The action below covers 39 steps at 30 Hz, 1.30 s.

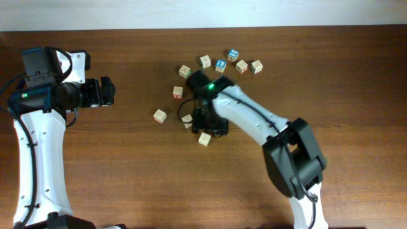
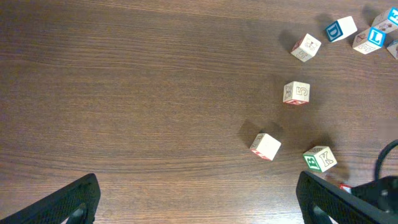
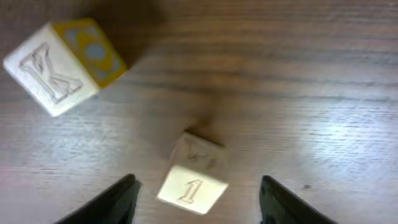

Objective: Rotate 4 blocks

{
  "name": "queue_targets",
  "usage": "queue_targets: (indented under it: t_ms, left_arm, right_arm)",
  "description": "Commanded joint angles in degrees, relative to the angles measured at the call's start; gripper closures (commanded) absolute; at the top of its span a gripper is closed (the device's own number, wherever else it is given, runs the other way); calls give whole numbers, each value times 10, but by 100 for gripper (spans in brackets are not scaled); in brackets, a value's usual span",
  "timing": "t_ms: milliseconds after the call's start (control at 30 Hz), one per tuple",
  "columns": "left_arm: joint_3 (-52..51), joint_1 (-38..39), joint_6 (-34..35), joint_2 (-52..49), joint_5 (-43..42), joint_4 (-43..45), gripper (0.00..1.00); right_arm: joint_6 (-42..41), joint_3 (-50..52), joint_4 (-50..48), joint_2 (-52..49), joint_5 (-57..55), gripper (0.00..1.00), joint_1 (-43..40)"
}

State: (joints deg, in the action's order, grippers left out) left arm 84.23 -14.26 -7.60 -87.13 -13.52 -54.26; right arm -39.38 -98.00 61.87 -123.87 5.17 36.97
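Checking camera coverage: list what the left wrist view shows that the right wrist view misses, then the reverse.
Left wrist only: the blue D cube, the blue L cube and the S block. Right wrist only: no block. Both: the 1 block, standing free inside the open right claw, and the K block on the wooden table.

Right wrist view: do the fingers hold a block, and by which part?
Nothing is held. The block marked 1 lies between the open fingers of the right gripper, clear of both.
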Motion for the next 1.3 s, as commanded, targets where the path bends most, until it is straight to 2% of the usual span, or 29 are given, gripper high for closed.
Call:
queue_targets:
  t_ms: [0, 200, 367, 533, 733, 967, 1133, 1167, 1267]
  left_arm:
    - [11, -1, 7, -3, -2, -5, 1]
    - [11, -1, 7, -3, -2, -5, 1]
    - [11, -1, 7, -3, -2, -5, 1]
    - [11, -1, 7, -3, -2, -5, 1]
    - [11, -1, 7, -3, -2, -5, 1]
    - [11, -1, 7, -3, -2, -5, 1]
    - [11, -1, 7, -3, -2, -5, 1]
    - [11, -1, 7, -3, -2, -5, 1]
    - [11, -1, 7, -3, -2, -5, 1]
  right_arm:
    - [-81, 8, 0, -3, -96, 46, 25]
    - [-81, 11, 7, -29, -59, 49, 30]
    - [-75, 11, 14, -29, -42, 62, 29]
    - [13, 5, 12, -28, 19, 72, -27]
    - [179, 5, 27, -28, 11, 72, -127]
    - [227, 5, 33, -28, -123, 71, -171]
    - [231, 5, 31, -28, -153, 70, -172]
    - [231, 5, 30, -28, -153, 57, -172]
    - [231, -9, 47, -28, -146, 47, -172]
